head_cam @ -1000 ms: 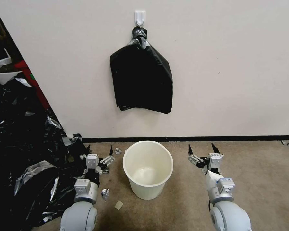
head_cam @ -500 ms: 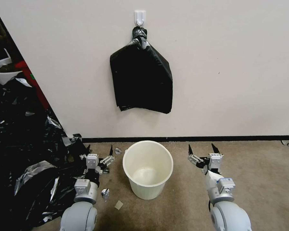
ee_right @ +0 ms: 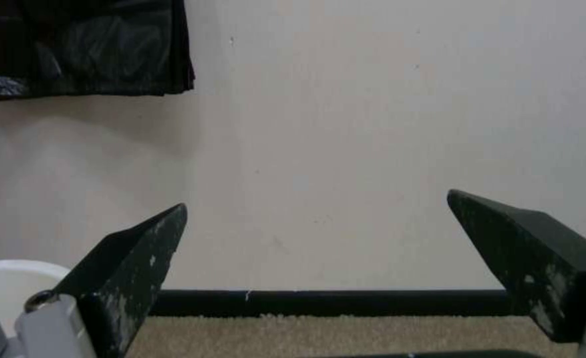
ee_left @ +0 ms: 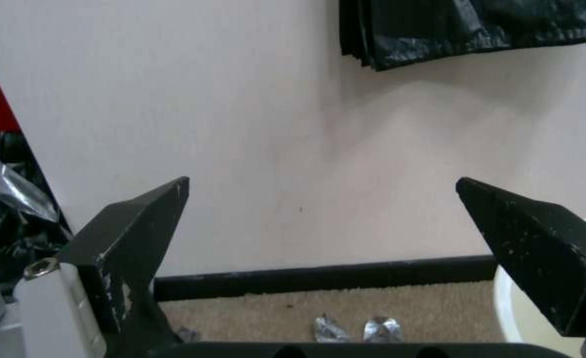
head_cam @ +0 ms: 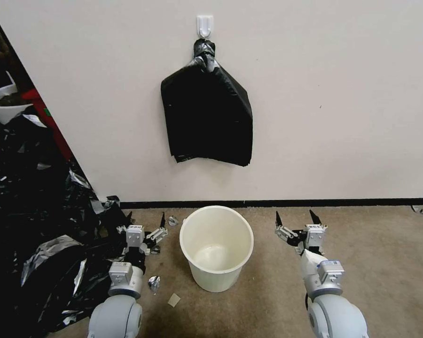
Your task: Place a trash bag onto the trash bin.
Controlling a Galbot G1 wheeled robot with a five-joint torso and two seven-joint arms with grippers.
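Observation:
The trash bin (head_cam: 216,274), a round cream-white pail, stands upright on the carpet just in front of the wall, and its inside is bare. The trash bag hangs on the wall above the bin. My left gripper (head_cam: 146,217) hovers open beside the bin's left side, fingers pointing at the wall, nothing between them. On the other side of the bin my right gripper (head_cam: 294,215) is open too and holds nothing. The left wrist view shows the left gripper (ee_left: 322,181) with the bin's rim (ee_left: 505,308) at its edge. The right gripper (ee_right: 316,200) and the bin (ee_right: 8,278) appear in the right wrist view.
The trash bag, a thick flat black bundle (head_cam: 207,122), hangs by its gathered neck from a white wall hook (head_cam: 205,24) above the bin. A big heap of black plastic scraps (head_cam: 28,225) covers the floor at left, with a white bowl (head_cam: 4,105) behind. Small foil scraps (head_cam: 153,283) lie near the left arm.

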